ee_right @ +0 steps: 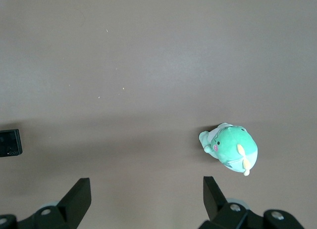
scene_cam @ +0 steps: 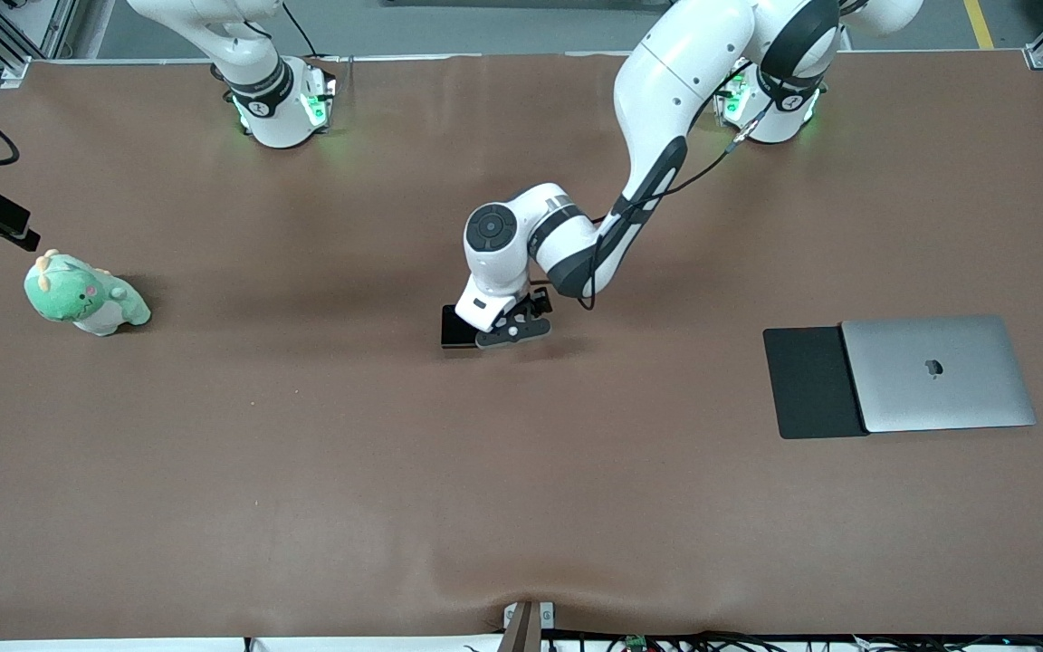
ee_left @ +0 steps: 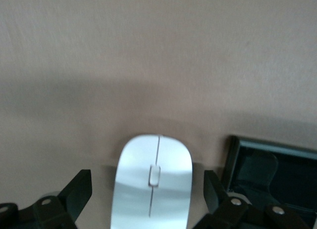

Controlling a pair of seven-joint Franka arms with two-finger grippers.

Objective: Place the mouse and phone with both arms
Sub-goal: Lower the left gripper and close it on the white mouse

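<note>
Little looks done yet. At mid-frame in the front view, the left gripper (ee_left: 148, 202) is low over the small glossy white oval mouse (ee_left: 152, 184), fingers (ee_left: 74, 192) apart on either side, nothing clamped. The black glossy slab phone (scene_cam: 454, 328) lies just beside it on the brown desk (scene_cam: 304, 471).

The right gripper (ee_right: 146, 202) waits with fingers apart above the green plush toy (scene_cam: 82, 296). A silver closed laptop (scene_cam: 938, 373) overlaps a flat black mouse pad (scene_cam: 807, 382), both at frame right. Nothing blocks the grasp.

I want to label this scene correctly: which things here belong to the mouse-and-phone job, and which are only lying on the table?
Job:
- glossy white oval mouse, between the open left pincer fingers
- small glossy black phone, beside the mouse
- right pincer, open, waiting up in the air

Lying about:
- green plush toy
- closed silver laptop
- flat black mouse pad beside it
</note>
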